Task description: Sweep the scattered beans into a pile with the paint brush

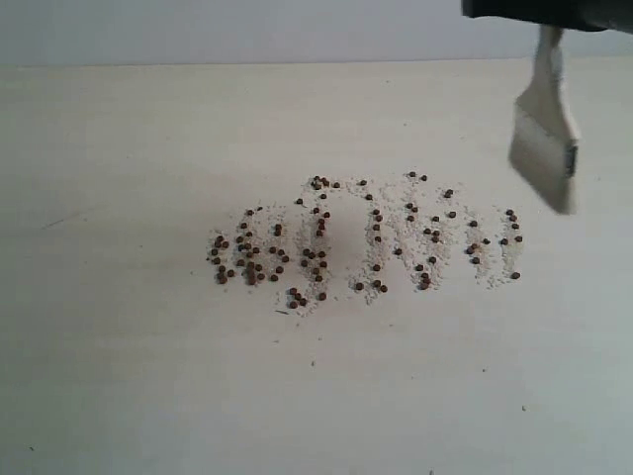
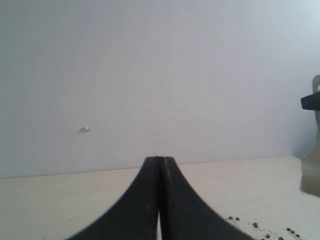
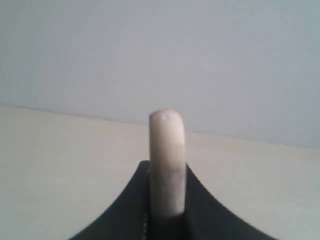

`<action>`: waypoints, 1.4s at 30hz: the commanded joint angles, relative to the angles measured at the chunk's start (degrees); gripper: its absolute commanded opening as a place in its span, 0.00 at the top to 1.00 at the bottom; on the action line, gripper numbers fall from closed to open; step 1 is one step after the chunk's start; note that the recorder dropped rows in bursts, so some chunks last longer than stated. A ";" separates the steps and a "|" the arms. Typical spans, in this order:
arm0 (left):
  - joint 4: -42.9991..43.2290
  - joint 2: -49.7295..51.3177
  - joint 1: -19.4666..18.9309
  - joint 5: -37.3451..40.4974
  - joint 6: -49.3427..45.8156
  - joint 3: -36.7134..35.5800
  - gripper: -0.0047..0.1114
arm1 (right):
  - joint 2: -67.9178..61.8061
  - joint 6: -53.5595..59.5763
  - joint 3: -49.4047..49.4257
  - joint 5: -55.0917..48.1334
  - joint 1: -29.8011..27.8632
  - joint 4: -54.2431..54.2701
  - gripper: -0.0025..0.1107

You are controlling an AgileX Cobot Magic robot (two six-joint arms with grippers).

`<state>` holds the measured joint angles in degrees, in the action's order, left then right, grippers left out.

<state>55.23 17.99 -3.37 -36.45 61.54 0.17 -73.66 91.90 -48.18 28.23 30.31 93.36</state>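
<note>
Your right tool [image 3: 167, 172] clamps the paint brush [image 1: 544, 139] by its handle, bristles hanging below it, off the table [image 1: 119, 376]. The beans [image 1: 366, 242] lie scattered beyond the bristles. Land too fast and you'll flick them apart. Your left tool [image 2: 160, 165] is closed and empty.

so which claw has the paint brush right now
The right claw: it is clamped on the cream handle of the paint brush. The left claw is shut on nothing.
</note>
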 commanded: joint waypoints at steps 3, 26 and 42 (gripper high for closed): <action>-0.05 -0.38 -0.08 -0.34 0.11 -0.17 0.96 | 3.17 -41.51 8.71 14.79 0.04 -37.64 0.98; -0.05 -0.38 -0.08 -0.34 0.11 -0.17 0.96 | -31.37 -104.18 9.65 41.73 26.17 -54.04 0.98; -0.05 -0.38 -0.08 -0.34 -0.02 -0.17 0.96 | -48.68 -95.12 -13.40 41.73 34.33 -42.00 0.98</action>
<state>55.23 17.99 -3.37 -36.45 61.54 0.17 -120.82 -3.89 -60.09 68.51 64.54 50.61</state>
